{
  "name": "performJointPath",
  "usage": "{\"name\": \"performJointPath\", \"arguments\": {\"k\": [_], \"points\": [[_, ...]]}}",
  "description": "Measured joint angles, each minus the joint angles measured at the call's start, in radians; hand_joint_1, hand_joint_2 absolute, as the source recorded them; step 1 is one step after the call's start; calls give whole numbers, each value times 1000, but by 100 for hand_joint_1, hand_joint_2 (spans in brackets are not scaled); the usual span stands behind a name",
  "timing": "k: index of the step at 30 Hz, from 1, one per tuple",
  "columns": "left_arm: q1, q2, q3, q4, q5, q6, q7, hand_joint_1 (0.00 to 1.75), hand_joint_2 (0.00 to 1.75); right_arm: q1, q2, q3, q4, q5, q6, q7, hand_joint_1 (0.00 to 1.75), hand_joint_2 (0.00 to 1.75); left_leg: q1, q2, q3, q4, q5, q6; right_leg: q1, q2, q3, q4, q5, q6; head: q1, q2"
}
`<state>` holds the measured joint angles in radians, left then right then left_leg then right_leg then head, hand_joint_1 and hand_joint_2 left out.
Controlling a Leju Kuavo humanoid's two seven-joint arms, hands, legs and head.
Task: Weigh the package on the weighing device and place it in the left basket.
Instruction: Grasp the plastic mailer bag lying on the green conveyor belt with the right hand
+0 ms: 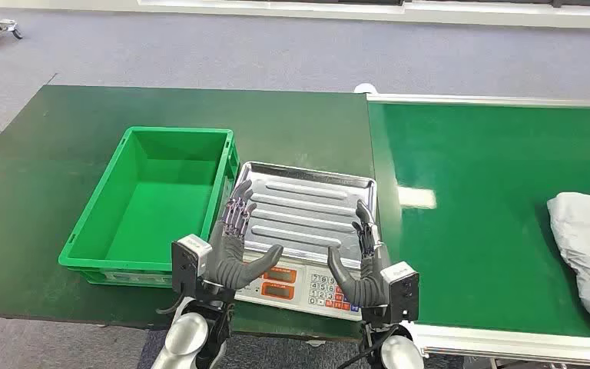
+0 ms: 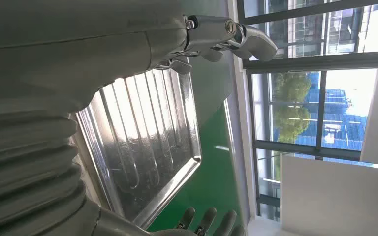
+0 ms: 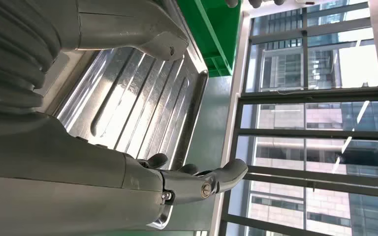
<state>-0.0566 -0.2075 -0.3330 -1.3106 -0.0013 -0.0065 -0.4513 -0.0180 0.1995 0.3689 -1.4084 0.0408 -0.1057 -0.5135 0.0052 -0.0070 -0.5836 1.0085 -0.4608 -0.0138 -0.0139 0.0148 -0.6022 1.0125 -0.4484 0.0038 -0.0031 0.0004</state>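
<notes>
A grey-white soft package (image 1: pixel 588 250) lies on the green conveyor belt (image 1: pixel 484 192) at the far right. The weighing scale has a bare ribbed steel tray (image 1: pixel 307 207) and a keypad panel (image 1: pixel 307 288) in front. Both hands hover over the scale's front edge, palms facing each other. My left hand (image 1: pixel 234 238) is open, fingers pointing up, near the tray's left side (image 2: pixel 147 142). My right hand (image 1: pixel 361 257) is open by the tray's right side (image 3: pixel 142 98). An empty green basket (image 1: pixel 154 204) stands left of the scale.
The dark green table (image 1: pixel 38 177) carries the basket and scale. The conveyor's pale metal frame (image 1: pixel 492 100) borders the belt at the front and back. Grey floor lies beyond the table. Windows show in both wrist views.
</notes>
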Motion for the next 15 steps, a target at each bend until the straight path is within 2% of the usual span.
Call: {"name": "performJointPath", "arguments": {"k": [15], "points": [[-17,-2,-2,12,5,-8,-2,0,175,0,0,0,-2,-4,1,11,0,175,0,0,0,0,0,0,0,0,0,0,0,0,0,0]]}}
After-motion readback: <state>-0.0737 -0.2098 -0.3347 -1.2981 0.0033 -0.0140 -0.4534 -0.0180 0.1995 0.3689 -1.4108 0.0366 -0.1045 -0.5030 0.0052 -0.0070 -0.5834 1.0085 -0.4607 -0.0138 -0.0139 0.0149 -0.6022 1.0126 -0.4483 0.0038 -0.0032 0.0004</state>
